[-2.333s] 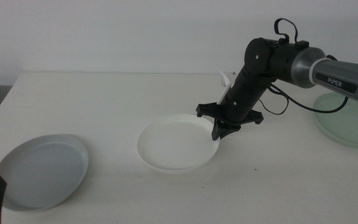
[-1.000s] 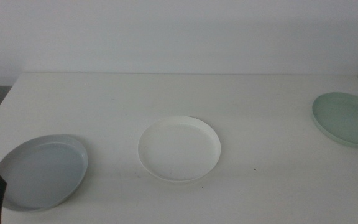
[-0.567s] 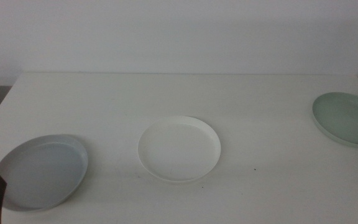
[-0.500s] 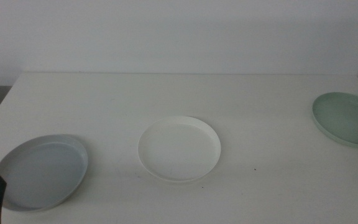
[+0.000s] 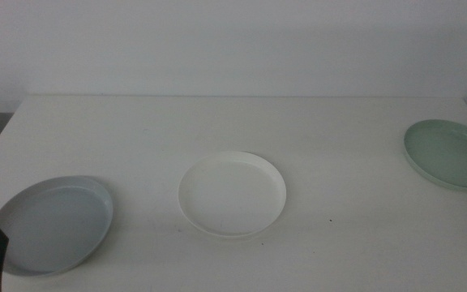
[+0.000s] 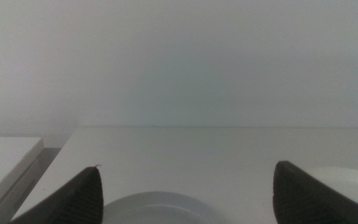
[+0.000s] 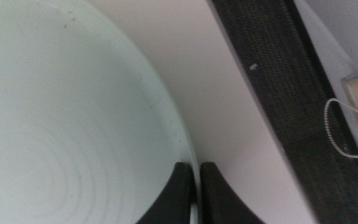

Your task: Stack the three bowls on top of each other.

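Right pincer (image 7: 196, 186) is clamped on the mint green bowl (image 7: 61, 124)'s rim; it should be lifted level and centred over the white bowl (image 5: 232, 194).

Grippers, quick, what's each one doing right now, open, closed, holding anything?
Left gripper: open, empty, above the grey-blue bowl.
Right gripper: closed on the mint green bowl's rim.

3 shallow round bowls, all upright, flat on table, unstacked, well apart. White bowl (image 5: 232, 194) at centre. Grey-blue bowl (image 5: 52, 225) near front-left corner, part of rim also in left wrist view (image 6: 156, 208). Mint bowl (image 5: 448, 154) at far right edge; its rim sits btwn right jaws (image 7: 55, 130).
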Action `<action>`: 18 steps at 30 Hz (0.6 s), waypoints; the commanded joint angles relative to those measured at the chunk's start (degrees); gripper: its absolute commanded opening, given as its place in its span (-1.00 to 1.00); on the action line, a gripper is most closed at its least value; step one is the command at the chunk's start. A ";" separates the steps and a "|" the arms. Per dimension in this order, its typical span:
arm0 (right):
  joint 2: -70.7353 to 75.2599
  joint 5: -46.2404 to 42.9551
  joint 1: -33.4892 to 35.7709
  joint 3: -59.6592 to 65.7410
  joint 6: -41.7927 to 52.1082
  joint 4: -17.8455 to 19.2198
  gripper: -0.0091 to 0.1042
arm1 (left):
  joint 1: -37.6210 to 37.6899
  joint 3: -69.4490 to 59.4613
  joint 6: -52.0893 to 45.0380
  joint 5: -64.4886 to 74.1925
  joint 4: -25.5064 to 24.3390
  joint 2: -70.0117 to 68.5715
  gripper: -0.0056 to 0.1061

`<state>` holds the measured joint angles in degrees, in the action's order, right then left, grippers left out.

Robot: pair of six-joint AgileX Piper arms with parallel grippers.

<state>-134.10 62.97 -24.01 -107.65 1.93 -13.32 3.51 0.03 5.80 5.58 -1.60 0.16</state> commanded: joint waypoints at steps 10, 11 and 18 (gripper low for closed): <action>19.79 -7.15 8.73 14.83 7.06 -13.74 -0.88 | -0.12 -0.03 0.19 -0.68 -0.05 -0.16 0.78; 21.28 -8.69 11.12 16.81 7.06 -14.08 -0.88 | -0.12 -0.03 0.19 -0.68 -0.05 -0.16 0.78; 25.12 -12.61 30.67 22.47 6.55 -14.17 -0.88 | -0.12 -0.03 0.19 -0.68 -0.05 -0.16 0.78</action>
<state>-109.80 51.76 3.26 -85.60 8.16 -26.99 3.51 0.03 5.80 5.47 -1.60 0.16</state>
